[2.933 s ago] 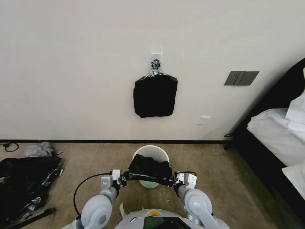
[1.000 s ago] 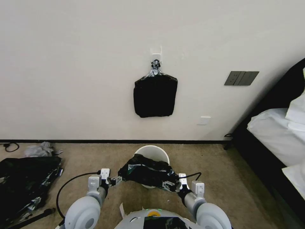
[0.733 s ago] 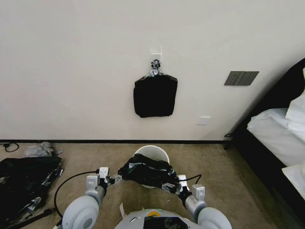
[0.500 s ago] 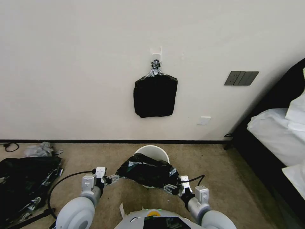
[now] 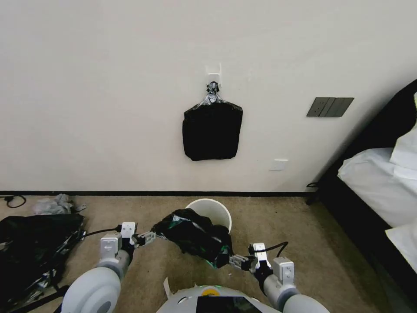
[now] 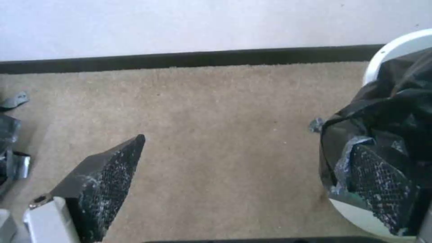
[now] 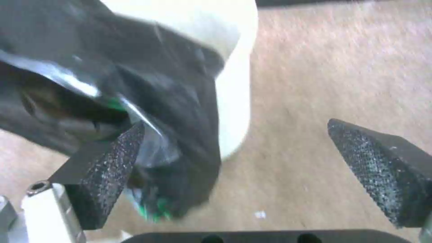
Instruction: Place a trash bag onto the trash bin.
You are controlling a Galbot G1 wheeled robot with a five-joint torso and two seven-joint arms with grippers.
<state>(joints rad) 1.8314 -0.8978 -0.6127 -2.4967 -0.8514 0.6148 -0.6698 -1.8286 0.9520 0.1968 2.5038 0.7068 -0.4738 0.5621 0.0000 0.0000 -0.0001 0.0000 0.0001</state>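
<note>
no readable writing anywhere. trash bag (image 5: 193, 234) drapes over the near rim of the trash bin (image 5: 216, 209), spilling down its front onto the carpet side. left claw (image 5: 145, 238) reaches in low from the left, spread wide, one finger (image 6: 378, 182) under bag film. right claw (image 5: 236, 261) sits low at the bag's bottom edge, wide apart too, one pad (image 7: 112, 162) against the plastic.

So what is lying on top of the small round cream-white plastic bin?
A crinkly glossy black plastic trash bag drapes over the cream-white bin's near rim and front wall. Its far rim stays bare; its inside bottom is hidden.
</note>
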